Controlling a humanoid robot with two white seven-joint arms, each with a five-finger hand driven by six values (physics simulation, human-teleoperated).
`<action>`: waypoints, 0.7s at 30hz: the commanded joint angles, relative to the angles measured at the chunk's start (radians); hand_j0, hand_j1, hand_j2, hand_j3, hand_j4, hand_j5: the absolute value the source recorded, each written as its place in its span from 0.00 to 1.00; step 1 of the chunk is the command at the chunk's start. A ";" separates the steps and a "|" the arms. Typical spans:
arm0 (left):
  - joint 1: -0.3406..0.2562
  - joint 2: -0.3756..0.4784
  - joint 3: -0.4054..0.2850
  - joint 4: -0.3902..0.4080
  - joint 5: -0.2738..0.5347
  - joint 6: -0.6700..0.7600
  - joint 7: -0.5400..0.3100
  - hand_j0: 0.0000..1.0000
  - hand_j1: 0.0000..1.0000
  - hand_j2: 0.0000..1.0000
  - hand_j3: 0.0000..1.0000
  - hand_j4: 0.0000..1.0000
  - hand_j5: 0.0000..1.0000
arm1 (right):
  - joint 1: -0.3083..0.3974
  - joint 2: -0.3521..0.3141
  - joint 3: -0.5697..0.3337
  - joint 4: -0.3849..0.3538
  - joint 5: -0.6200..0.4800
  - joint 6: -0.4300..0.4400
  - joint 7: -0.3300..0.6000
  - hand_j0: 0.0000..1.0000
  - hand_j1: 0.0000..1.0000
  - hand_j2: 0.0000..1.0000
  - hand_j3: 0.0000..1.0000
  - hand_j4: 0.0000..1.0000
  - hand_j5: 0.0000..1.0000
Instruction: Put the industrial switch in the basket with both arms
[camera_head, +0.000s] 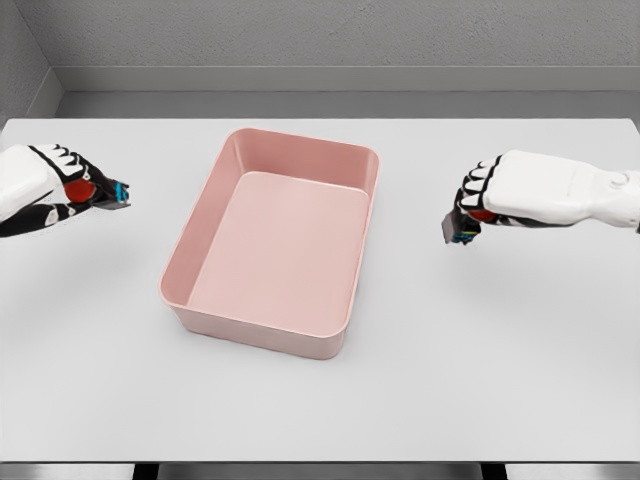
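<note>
A pink rectangular basket (200, 255) stands in the middle of the white table, nothing inside it. My left hand (62, 185) hovers to the left of it, fingers curled around a small dark industrial switch (100, 193) with a red button and a blue end. My right hand (482, 198) hangs to the right of the basket, fingers closed on a second small dark switch (460, 228) with a red button and coloured terminals. Both hands are above the tabletop and well apart from the basket's walls.
The white table (480, 370) spreads wide around the basket. Its front edge runs along the bottom of the view. A grey wall stands behind the far edge.
</note>
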 joint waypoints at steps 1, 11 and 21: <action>-0.005 -0.015 -0.034 -0.011 0.004 0.001 0.000 0.55 0.55 0.55 0.55 0.55 0.55 | 0.000 0.018 -0.002 0.000 -0.005 0.001 0.001 0.46 0.46 0.46 0.46 0.46 0.46; -0.029 -0.044 -0.070 -0.053 0.003 0.001 -0.001 0.56 0.56 0.56 0.56 0.56 0.56 | -0.029 0.082 -0.002 0.003 -0.007 0.001 0.035 0.46 0.46 0.46 0.46 0.46 0.46; -0.107 -0.095 -0.155 -0.092 -0.002 0.001 -0.001 0.56 0.56 0.56 0.56 0.56 0.56 | -0.081 0.156 0.002 0.003 -0.007 0.001 0.035 0.46 0.46 0.46 0.46 0.46 0.46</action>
